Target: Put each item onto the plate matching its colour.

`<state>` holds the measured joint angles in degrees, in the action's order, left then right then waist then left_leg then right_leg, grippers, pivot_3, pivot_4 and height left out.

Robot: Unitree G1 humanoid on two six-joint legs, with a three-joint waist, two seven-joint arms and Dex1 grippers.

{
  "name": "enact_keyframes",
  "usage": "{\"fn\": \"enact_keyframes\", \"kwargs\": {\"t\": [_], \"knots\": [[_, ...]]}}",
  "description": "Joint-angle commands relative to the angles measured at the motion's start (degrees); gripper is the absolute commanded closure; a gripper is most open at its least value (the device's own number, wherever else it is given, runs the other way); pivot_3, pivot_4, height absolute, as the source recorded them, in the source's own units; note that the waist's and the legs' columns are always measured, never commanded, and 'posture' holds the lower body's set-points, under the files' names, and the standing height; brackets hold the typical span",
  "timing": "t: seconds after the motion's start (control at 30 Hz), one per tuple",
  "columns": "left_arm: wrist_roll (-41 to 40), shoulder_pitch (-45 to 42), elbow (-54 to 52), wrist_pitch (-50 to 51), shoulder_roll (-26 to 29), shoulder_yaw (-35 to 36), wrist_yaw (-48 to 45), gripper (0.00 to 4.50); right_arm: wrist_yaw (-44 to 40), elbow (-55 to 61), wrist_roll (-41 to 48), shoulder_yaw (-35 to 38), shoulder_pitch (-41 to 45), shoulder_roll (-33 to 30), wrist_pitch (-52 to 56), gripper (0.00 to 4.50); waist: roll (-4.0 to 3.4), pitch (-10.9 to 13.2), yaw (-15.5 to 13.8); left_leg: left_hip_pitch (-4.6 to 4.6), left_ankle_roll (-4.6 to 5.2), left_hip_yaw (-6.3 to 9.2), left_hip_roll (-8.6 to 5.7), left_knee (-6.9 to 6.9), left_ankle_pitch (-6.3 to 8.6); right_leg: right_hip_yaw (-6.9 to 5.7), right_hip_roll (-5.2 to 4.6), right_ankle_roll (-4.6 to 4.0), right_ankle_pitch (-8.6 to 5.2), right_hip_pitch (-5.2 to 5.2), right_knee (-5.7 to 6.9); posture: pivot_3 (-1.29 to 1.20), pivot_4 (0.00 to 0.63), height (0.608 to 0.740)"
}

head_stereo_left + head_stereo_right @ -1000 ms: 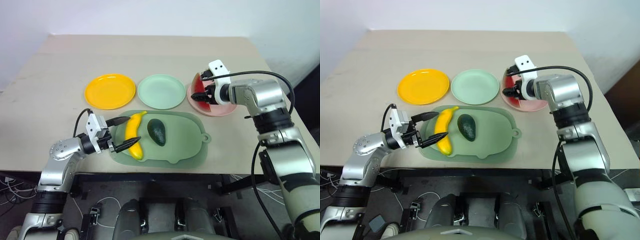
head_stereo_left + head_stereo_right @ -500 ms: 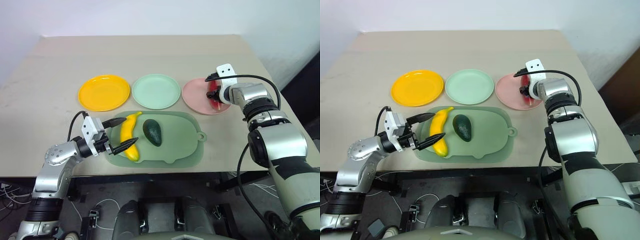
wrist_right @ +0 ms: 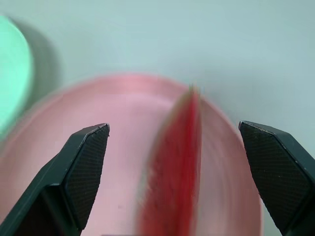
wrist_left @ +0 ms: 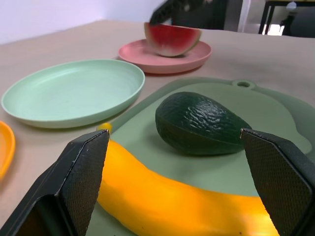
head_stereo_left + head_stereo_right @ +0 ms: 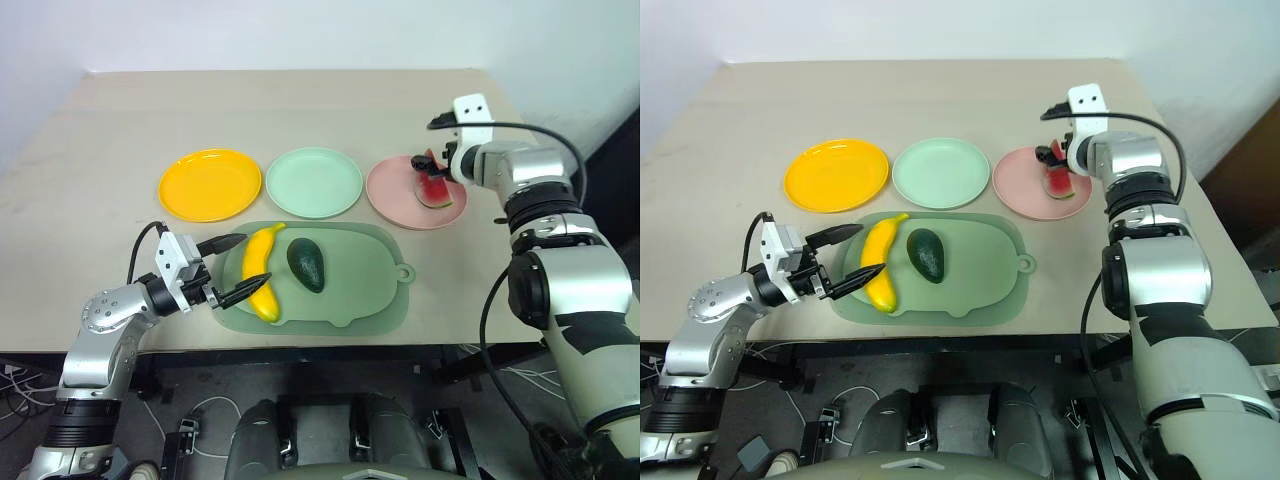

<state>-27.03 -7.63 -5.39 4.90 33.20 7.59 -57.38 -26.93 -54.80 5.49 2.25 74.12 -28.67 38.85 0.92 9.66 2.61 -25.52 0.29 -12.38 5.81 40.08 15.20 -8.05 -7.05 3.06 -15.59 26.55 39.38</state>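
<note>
We see the watermelon wedge point(image 5: 432, 190) lying on the pink plate point(image 5: 395, 196) at the right of the frame, while the yellow plate point(image 5: 210, 184) and mint plate point(image 5: 313, 181) hold nothing. The banana point(image 5: 259, 282) and avocado point(image 5: 306, 264) lie in the big green tray point(image 5: 370, 290) near the table's point(image 5: 300, 105) front edge, with bare table behind the plates. Our left gripper point(image 5: 230, 268) is spread wide over the banana's middle, and our right gripper point(image 3: 177, 172) hangs wide apart above the wedge.

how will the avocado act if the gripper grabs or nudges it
The avocado looks rigid with a pebbled skin, so probably grippy. Its egg shape lying sideways on the tray suggests it may roll when nudged. Likely light, being a toy.
</note>
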Motion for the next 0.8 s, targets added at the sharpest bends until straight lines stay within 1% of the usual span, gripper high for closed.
{"fn": "enact_keyframes", "kwargs": {"t": [0.03, 0.1, 0.17, 0.2, 0.37, 0.5, 0.67, 0.73, 0.8], "knots": [[-1.27, -0.73, -1.37, 0.0, 0.33, 0.85, -0.53, 0.0, -2.7, 20.34, 4.35, 2.05, -5.22, -1.43, 9.87, 0.02, 0.01, 0.0, -0.07, 0.0, 0.0, 0.04, 0.01, -0.01, 0.0, 0.0, 0.0, 0.0, 0.0, -0.01, -0.02, 0.0, 0.15, 0.695], [-1.32, -0.65, -1.25, 0.02, 0.42, 0.96, -0.67, 0.0, -3.28, 31.82, 7.66, 3.87, -9.94, -1.27, 15.37, 0.02, 0.02, -0.01, -0.13, 0.01, 0.0, 0.07, 0.02, -0.01, 0.0, -0.02, 0.0, 0.0, 0.0, -0.04, -0.04, 0.0, 0.15, 0.695], [-1.54, -0.6, -1.48, 0.43, 0.48, 1.06, -0.59, 0.0, -7.84, 46.49, 13.98, 4.87, -17.21, -2.04, 20.15, 0.02, 0.03, -0.02, -0.37, 0.0, 0.0, 0.08, 0.01, 0.0, 0.0, -0.03, -0.01, 0.0, 0.0, -0.05, -0.03, 0.0, 0.15, 0.695], [-1.63, -0.56, -1.61, 0.59, 0.53, 1.07, -0.6, 0.0, -8.89, 51.78, 16.31, 5.6, -20.07, -2.12, 22.17, 0.02, 0.02, -0.01, -0.35, 0.0, 0.0, 0.12, 0.01, 0.0, 0.0, -0.06, -0.01, 0.0, 0.0, -0.08, -0.05, 0.0, 0.15, 0.695], [-2.56, -0.67, -1.83, 1.67, 1.82, 1.83, -1.68, 0.0, -10.69, 67.49, 24.53, 8.9, -31.4, -1.52, 26.1, 0.02, 0.05, -0.03, -0.31, 0.02, 0.0, 0.12, -0.01, 0.0, 0.0, -0.06, -0.01, -0.01, 0.01, -0.07, -0.02, 0.0, 0.15, 0.695], [-2.49, -1.15, -1.38, 1.7, 1.95, 1.96, -1.73, 0.0, -8.91, 73.98, 28.26, 9.14, -37.22, 0.25, 28.26, 0.02, 0.05, -0.03, -0.27, 0.05, 0.01, 0.16, -0.01, 0.0, 0.01, -0.09, -0.01, -0.02, 0.01, -0.15, -0.07, 0.0, 0.15, 0.695], [-2.13, -2.04, -0.8, 1.86, 1.66, 1.5, -1.83, 0.0, -5.93, 77.27, 29.81, 5.55, -41.91, 3.53, 29.74, 0.02, 0.06, -0.04, -0.25, 0.05, 0.01, 0.16, -0.01, -0.01, 0.01, -0.09, 0.0, -0.02, 0.01, -0.14, -0.06, 0.0, 0.15, 0.695], [-2.0, -2.36, -0.6, 1.84, 1.55, 1.4, -1.79, 0.0, -7.71, 78.72, 31.93, 4.11, -43.57, 4.03, 29.51, 0.02, 0.06, -0.04, -0.29, 0.05, 0.01, 0.16, -0.02, -0.01, 0.01, -0.09, 0.0, -0.02, 0.01, -0.14, -0.06, 0.0, 0.15, 0.695], [-1.88, -2.56, -0.37, 1.74, 1.51, 1.37, -1.81, 0.0, -7.24, 79.16, 32.62, 2.78, -44.28, 4.99, 29.43, 0.02, 0.06, -0.04, -0.32, 0.05, 0.01, 0.16, -0.02, -0.01, 0.01, -0.09, 0.0, -0.02, 0.01, -0.15, -0.07, 0.0, 0.15, 0.695]]}}
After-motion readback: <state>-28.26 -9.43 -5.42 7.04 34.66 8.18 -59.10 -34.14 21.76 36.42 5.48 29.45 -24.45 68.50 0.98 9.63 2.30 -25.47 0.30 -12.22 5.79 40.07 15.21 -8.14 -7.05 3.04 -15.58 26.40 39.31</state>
